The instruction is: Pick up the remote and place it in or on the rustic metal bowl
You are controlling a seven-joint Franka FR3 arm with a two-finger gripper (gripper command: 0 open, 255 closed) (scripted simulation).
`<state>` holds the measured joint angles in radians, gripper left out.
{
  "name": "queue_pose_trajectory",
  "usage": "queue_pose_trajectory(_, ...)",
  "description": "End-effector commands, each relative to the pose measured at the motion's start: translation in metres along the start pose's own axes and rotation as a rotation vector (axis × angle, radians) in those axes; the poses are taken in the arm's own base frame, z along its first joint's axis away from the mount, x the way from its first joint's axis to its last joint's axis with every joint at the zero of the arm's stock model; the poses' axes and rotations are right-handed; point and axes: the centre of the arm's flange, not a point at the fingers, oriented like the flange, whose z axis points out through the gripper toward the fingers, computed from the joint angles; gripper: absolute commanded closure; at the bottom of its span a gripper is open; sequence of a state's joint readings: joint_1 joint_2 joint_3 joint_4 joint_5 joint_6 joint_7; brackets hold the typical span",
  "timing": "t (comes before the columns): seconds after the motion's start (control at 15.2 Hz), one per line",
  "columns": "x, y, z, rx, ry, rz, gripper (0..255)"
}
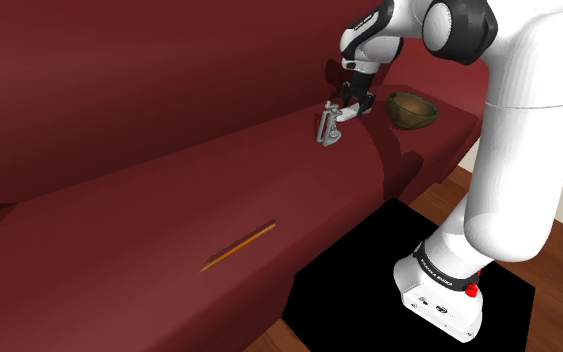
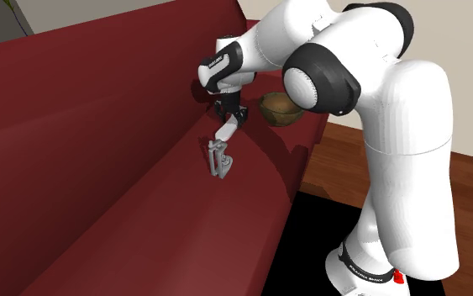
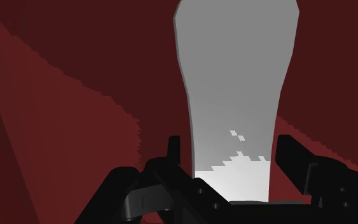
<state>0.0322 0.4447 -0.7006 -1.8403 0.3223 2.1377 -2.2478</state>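
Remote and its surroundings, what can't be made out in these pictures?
Remote: buttons, wrist view, drawn plain grey; held end covered by the gripper.
Bowl: one side, second exterior view, hidden by the arm.
Thin stick on the sofa: shoulder view, too small to identify.

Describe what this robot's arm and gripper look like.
The arm is built of smooth, rounded white links with dark joints. A dark band with small pale lettering rings its base, beside a red button. The gripper is all black, with two blocky fingers.
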Motion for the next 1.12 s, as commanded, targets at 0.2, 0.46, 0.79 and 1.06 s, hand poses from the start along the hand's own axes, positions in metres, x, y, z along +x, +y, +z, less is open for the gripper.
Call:
queue_pose_trajectory(0.2,0.000,0.000,-0.024,-0.001,0.000,0.000,255)
queue_pose_trajectory(0.46,0.000,-0.001,-0.045,-0.001,0.000,0.000,255)
queue_pose_trajectory(0.79,0.000,-0.002,-0.072,-0.001,0.000,0.000,255)
queue_pose_trajectory(1.06,0.000,-0.002,-0.093,-0.001,0.000,0.000,255)
